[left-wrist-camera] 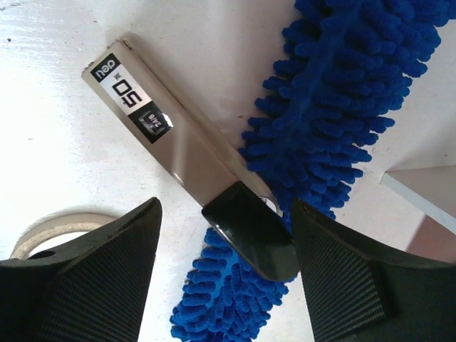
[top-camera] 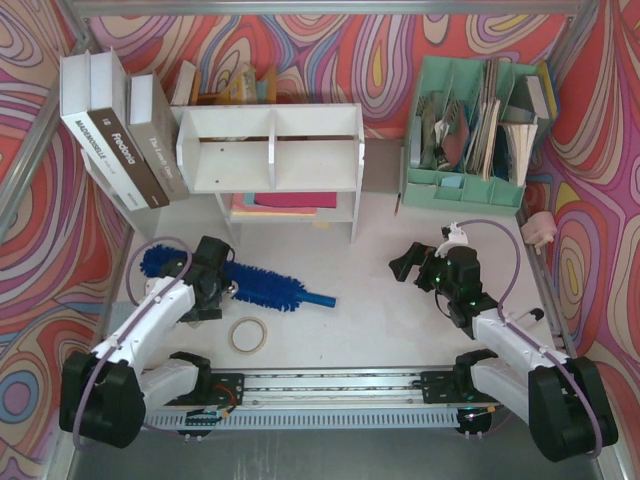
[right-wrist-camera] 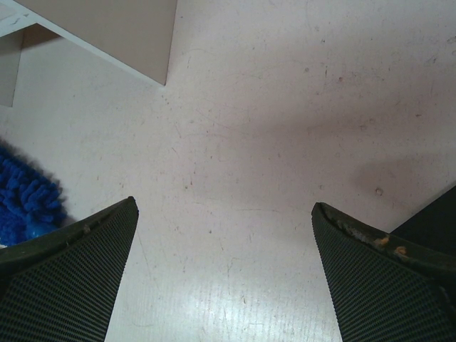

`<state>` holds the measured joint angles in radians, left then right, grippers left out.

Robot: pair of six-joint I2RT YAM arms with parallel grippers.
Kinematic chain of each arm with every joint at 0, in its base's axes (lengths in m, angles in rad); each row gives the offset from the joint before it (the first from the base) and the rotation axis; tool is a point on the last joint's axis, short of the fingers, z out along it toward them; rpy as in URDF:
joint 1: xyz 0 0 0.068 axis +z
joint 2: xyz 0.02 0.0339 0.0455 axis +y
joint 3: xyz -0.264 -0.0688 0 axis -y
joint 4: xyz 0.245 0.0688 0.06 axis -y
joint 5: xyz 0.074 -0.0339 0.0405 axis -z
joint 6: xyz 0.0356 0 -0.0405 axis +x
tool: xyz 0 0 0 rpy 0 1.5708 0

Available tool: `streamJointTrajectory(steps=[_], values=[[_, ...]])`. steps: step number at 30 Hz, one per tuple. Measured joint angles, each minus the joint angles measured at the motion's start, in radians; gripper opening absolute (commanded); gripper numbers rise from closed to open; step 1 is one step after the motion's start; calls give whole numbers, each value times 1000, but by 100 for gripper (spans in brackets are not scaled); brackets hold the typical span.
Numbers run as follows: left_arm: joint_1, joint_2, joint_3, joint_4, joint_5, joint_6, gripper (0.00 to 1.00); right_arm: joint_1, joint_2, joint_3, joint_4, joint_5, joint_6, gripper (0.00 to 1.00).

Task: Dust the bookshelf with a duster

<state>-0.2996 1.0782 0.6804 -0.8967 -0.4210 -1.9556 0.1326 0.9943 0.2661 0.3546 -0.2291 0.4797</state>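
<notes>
Blue duster lies on the table just near of the bookshelf. The left gripper hides its middle, jaws apart astride it, contact unclear. The right gripper stands wide apart, right.

Duster on table before bookshelf

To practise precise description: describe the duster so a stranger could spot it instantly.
Find the white bookshelf at the back. In front of it lies the duster. Unlike the pale tape roll nearby, it is shaggy, bright blue.
</notes>
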Motion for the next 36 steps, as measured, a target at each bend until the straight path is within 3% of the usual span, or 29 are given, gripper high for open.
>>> streamJointTrajectory(steps=[6,16,23,36], values=[[18,43,0,37,11,10,64,0,0,0,0,0,0,97],[37,71,0,62,17,30,38,0,0,0,0,0,0,97],[39,58,2,53,18,48,27,0,0,0,0,0,0,97],[39,-42,114,-144,5,109,0,0,0,0,0,0,1,97]])
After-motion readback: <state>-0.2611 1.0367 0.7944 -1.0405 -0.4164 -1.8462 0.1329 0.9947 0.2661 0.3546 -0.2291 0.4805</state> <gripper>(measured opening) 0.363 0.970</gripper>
